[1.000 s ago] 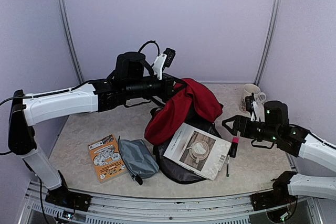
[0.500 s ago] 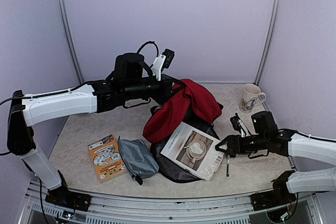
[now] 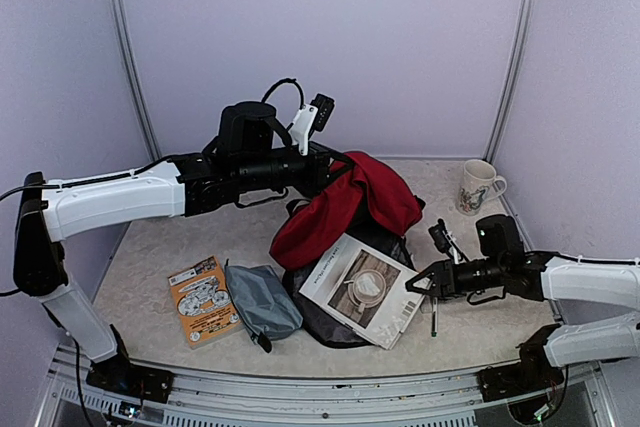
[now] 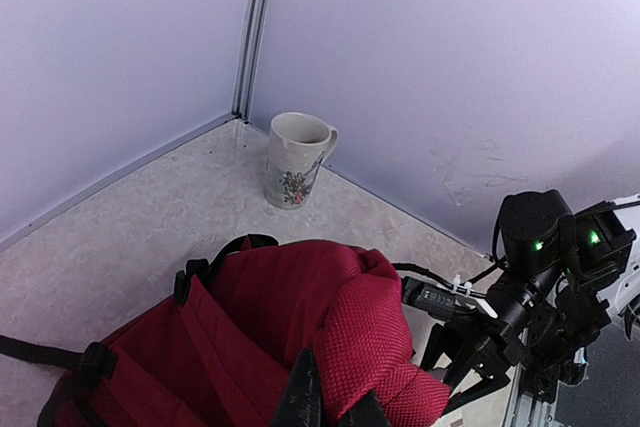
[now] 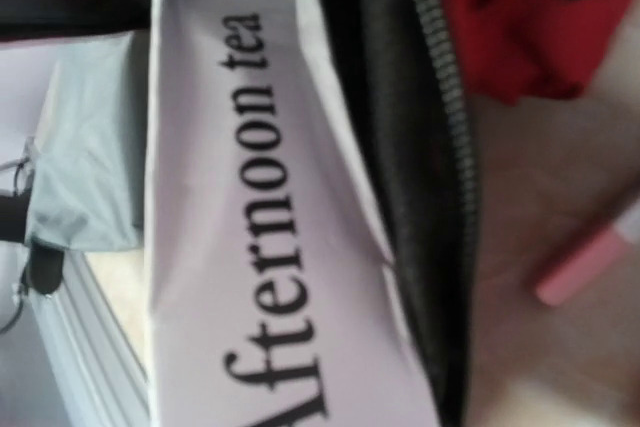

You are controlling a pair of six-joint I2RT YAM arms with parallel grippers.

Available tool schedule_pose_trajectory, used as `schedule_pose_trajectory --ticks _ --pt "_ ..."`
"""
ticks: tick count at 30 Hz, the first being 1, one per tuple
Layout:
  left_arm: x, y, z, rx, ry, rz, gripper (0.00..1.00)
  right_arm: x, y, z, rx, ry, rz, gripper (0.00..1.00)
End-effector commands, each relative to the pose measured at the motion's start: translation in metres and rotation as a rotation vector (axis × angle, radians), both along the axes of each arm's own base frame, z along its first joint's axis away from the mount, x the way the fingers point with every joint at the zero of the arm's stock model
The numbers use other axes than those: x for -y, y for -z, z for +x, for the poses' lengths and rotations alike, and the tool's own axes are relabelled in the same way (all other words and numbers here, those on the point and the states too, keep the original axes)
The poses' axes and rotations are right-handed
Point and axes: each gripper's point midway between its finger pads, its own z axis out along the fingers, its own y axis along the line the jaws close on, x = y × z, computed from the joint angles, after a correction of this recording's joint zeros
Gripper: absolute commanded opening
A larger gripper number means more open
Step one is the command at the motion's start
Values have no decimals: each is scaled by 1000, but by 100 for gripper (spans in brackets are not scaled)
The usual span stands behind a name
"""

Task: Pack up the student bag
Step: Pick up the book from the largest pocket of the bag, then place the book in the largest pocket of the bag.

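Pinching the student bag (image 4: 262, 319), left fingers (image 4: 303, 395) clamp its fabric

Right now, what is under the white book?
The white book lies across the student bag, over its black zippered part. Whatever is inside beneath it is covered.

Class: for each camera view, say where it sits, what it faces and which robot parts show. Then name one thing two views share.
Top external: above and behind the bases, facing down on the table; left arm and right arm show.
Left wrist: on the left arm, facing red bag and mug; left gripper and right arm show.
Right wrist: close against the book; no fingers discernible.
Shared: the mug, in top and left wrist.
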Motion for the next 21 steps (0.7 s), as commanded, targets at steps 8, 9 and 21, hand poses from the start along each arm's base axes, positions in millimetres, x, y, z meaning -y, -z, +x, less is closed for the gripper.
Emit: schedule_pose_trajectory --ticks 8,9,21 --pt "2 -24 2 84 3 -7 4 8 -36 -3 -113 207 261 0" --pt "3 -26 3 83 9 -6 4 12 -36 -1 -135 258 280 0" --pt "22 -57 8 114 49 -62 2 59 -24 14 -376 766 383 0"
